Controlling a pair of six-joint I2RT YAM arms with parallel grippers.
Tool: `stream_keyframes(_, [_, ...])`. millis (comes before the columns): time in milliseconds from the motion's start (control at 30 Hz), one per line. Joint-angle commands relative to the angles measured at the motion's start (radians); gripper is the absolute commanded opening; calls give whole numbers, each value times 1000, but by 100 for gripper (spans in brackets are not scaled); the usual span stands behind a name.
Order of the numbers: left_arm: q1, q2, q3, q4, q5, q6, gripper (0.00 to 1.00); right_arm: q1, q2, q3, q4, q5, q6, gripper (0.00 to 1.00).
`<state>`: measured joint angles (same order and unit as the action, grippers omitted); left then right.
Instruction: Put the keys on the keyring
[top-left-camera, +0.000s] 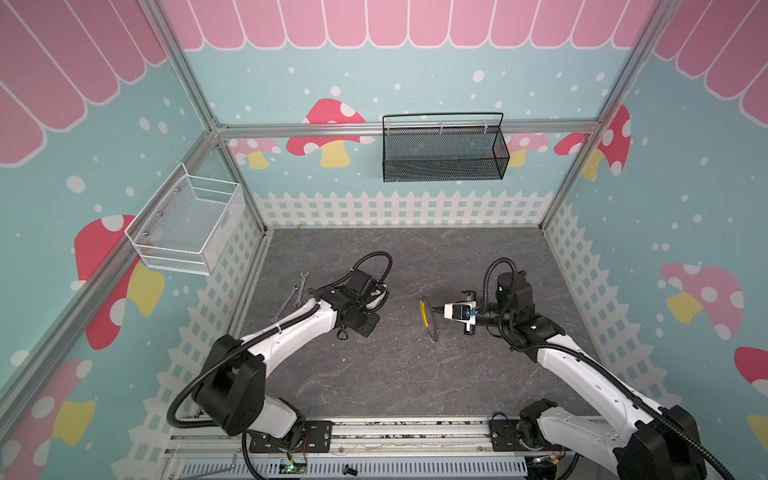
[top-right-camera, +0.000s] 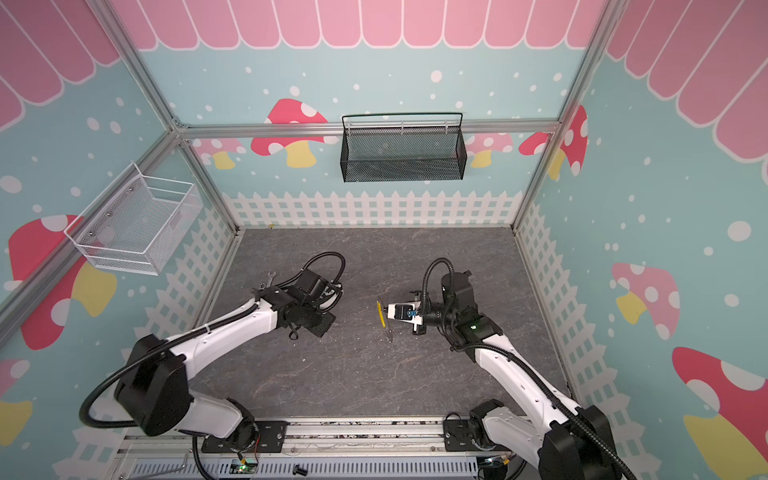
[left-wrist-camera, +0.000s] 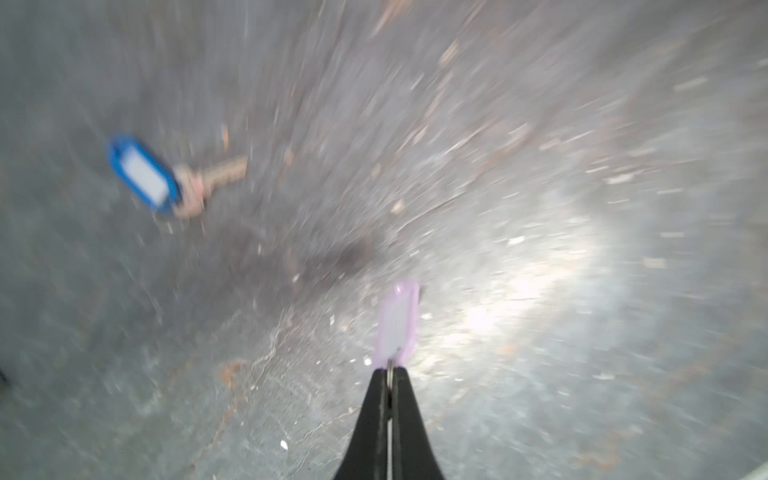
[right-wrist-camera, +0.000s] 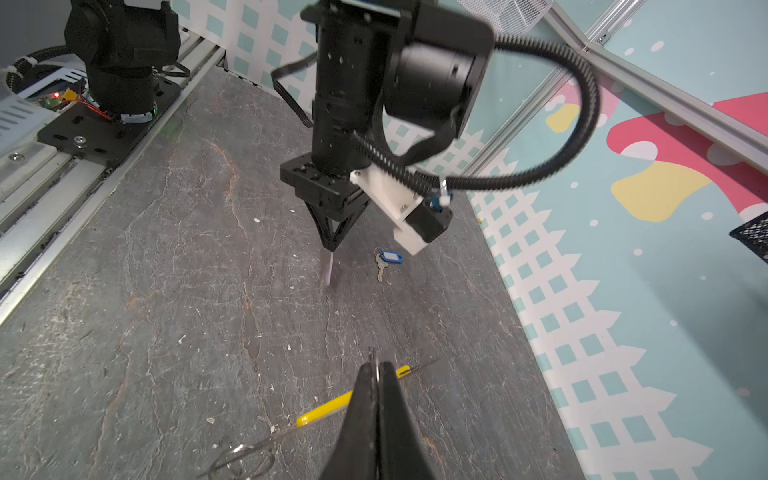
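Dark wire keyring (right-wrist-camera: 328, 405), yellow segment: gripped by right fingers (right-wrist-camera: 361, 415), mid-bench (top-left-camera: 395, 374) | silver keys 2: lilac-tagged key (left-wrist-camera: 397, 324) clamped in left fingers (left-wrist-camera: 374, 415), blue-tagged key (left-wrist-camera: 141, 172) lying left | baskets 2: white wire basket (top-left-camera: 187, 224) left, black mesh basket (top-left-camera: 442, 153) far

The grey, stone-patterned table (top-left-camera: 395, 374) looks scuffed, with pale veins. A key with a blue tag (right-wrist-camera: 387, 261) lies flat on it, and two wrenches (top-left-camera: 289, 300) lie by its left edge.
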<state>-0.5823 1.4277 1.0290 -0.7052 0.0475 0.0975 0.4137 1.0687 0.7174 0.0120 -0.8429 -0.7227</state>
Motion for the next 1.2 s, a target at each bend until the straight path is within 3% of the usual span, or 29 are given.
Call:
stream_keyframes(0, [-32,-117,16,103,109,129,0,5,4,33,10,-38,44,0])
stream_keyframes(267, [-69,-343,-65,338,339,278,0,5,30,112,-3,-49,143,0])
stream_keyframes(567, [-82,-374,-62,466,493,355,0,5,9,143,5,-50,161,0])
stream_keyframes(833, [-95,-348,-23,503,572,326,0,8,-21,145,33,-25,146,0])
stream_keyframes(1167, [-140,-306,16,521,560,310,0,26,-64,132,58,-31,102,0])
